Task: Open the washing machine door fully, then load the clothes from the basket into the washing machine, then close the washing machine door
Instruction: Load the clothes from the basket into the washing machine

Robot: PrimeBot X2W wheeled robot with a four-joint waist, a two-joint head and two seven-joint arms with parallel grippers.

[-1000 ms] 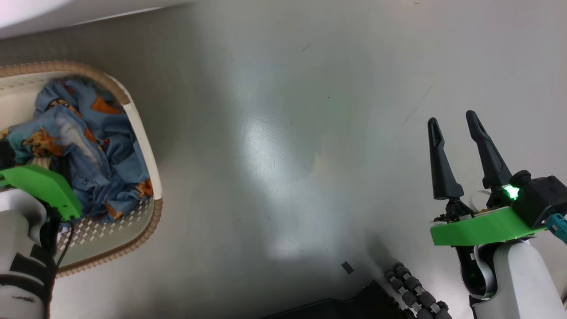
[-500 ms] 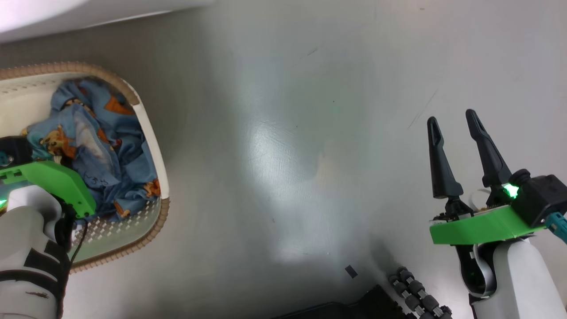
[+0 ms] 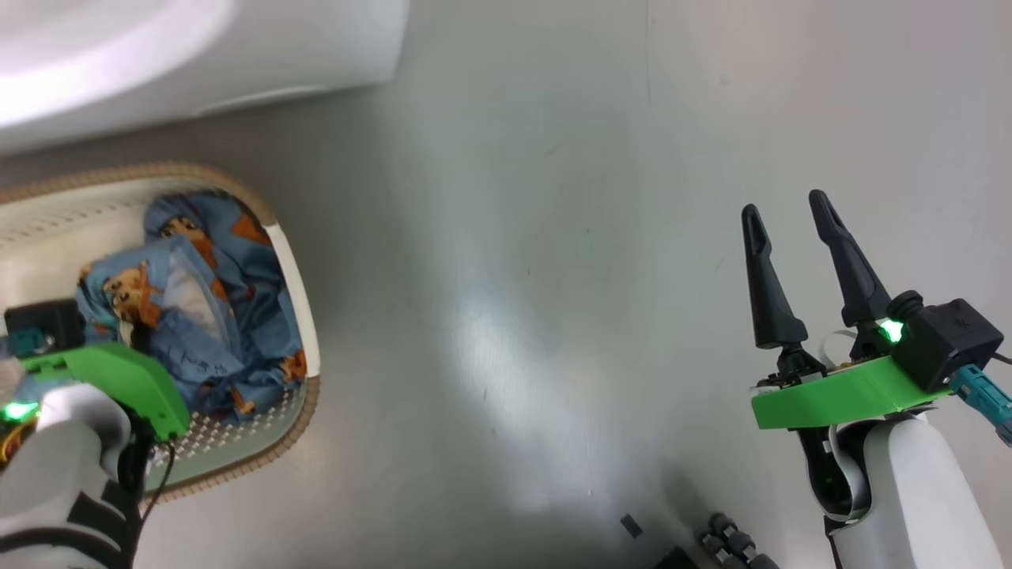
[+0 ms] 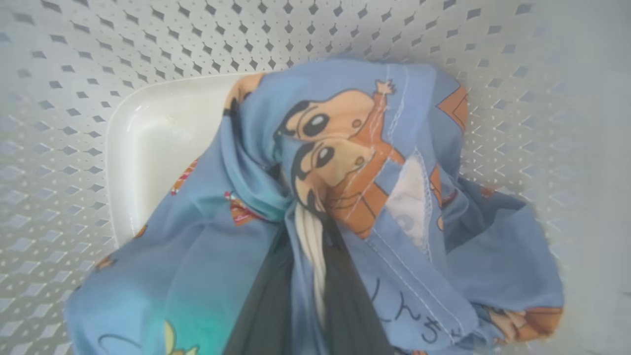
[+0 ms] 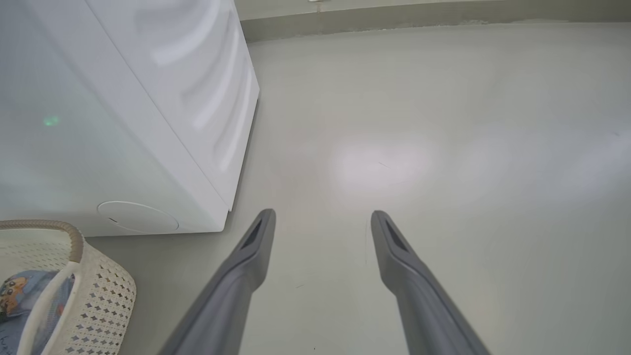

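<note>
My left tool (image 4: 306, 231) is clamped on a bunched fold of the clothes (image 4: 419, 256) inside the basket (image 4: 123, 54); they look soft, light and drapey.

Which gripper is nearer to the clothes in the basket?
Left. The left gripper is inside the basket, shut on the clothes; the right gripper hangs open above the floor, well apart from it.
</note>
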